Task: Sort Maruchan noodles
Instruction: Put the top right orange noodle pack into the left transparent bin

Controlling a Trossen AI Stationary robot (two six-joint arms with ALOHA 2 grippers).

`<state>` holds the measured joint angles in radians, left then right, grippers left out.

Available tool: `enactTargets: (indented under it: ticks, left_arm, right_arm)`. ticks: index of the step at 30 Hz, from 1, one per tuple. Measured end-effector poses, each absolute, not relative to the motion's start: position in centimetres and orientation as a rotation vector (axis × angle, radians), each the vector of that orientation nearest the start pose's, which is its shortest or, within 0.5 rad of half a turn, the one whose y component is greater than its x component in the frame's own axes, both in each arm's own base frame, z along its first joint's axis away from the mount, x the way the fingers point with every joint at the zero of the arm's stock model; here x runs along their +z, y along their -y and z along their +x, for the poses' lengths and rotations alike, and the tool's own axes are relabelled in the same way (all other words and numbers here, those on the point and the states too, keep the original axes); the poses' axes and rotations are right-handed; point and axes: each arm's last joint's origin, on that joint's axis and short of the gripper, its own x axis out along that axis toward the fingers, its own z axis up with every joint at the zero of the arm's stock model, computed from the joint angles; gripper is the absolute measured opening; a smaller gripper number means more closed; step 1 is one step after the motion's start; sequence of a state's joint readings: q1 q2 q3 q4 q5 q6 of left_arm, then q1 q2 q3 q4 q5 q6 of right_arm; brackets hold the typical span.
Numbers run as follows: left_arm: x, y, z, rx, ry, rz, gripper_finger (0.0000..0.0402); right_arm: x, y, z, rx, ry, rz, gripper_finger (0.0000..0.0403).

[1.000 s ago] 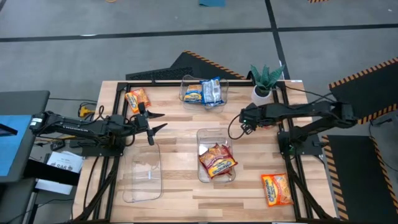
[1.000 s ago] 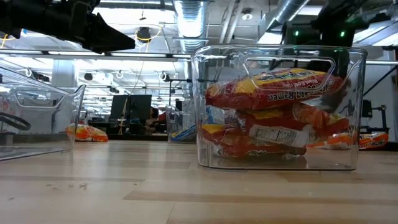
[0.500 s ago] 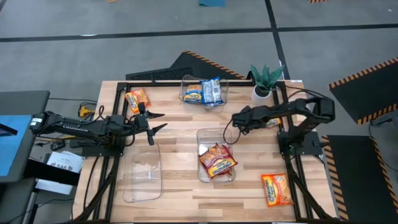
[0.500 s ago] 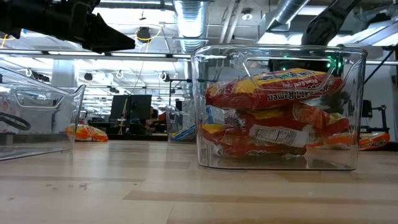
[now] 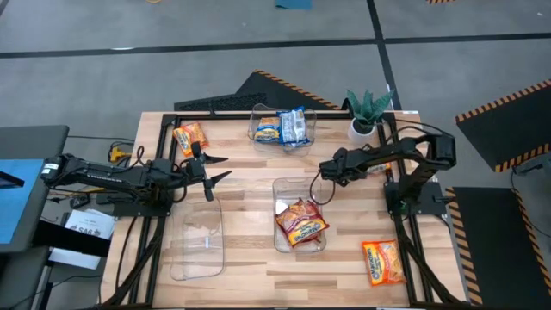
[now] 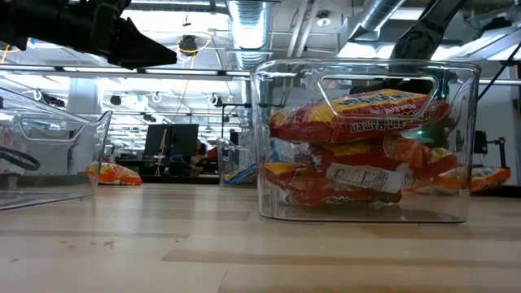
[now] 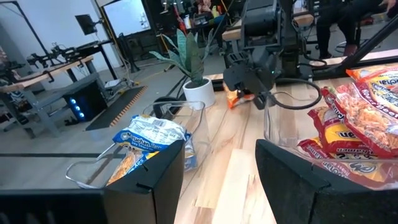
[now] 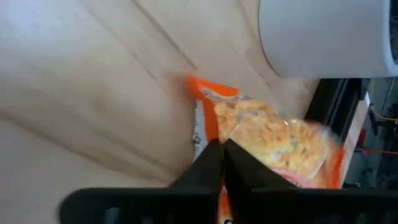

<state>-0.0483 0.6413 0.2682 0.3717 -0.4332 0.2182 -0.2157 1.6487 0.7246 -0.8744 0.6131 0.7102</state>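
Observation:
Maruchan noodle packets are spread about. Blue ones fill the far clear bin (image 5: 282, 127). Red-brown ones lie in the middle bin (image 5: 280, 185). Orange ones lie flat at the far left (image 5: 189, 136) and near right (image 5: 382, 263). A third orange packet (image 8: 280, 140) lies by the white pot, under my right arm. My right gripper (image 5: 327, 170) is over this packet, fingers shut (image 8: 221, 146). My left gripper (image 5: 215, 168) waits open at the left, holding nothing. My right gripper comes down from above with its shut fingertips on the orange packet, just inside its sealed end (image 8: 202, 127). The fingers themselves cover the pinch, so the layers held do not show. The packet's body still lies on the table beside the pot.
An empty clear bin (image 5: 196, 241) stands near the left front. A potted plant (image 5: 366, 116) stands at the far right, close to my right arm. Bare wood lies between the bins. Cables trail by the right arm's base.
My right arm has folded, its elbow drawn in from the table's right edge. Its gripper has gone a little toward the table's left. In the low view, the orange packet behind the middle bin has shifted slightly rightward.

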Motion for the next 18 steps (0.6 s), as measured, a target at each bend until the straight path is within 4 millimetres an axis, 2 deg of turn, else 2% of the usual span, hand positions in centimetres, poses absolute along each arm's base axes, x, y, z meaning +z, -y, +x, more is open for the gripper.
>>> enactTargets:
  ticks: [4,7,18]
  left_arm:
    - [22.8,-0.5,15.3,0.383,-0.044,0.223,0.0187]
    - [22.8,-0.5,15.3,0.383,-0.044,0.223,0.0187]
    - [22.8,-0.5,15.3,0.384,-0.039,0.221,0.0187]
  right_arm:
    - [12.9,5.2,20.6,-1.123,-1.489,0.163,0.0012]
    - [14.6,4.2,21.1,-1.073,-1.436,0.172,0.0007]
    - [23.1,1.7,21.6,-1.014,-1.041,0.156,0.0007]
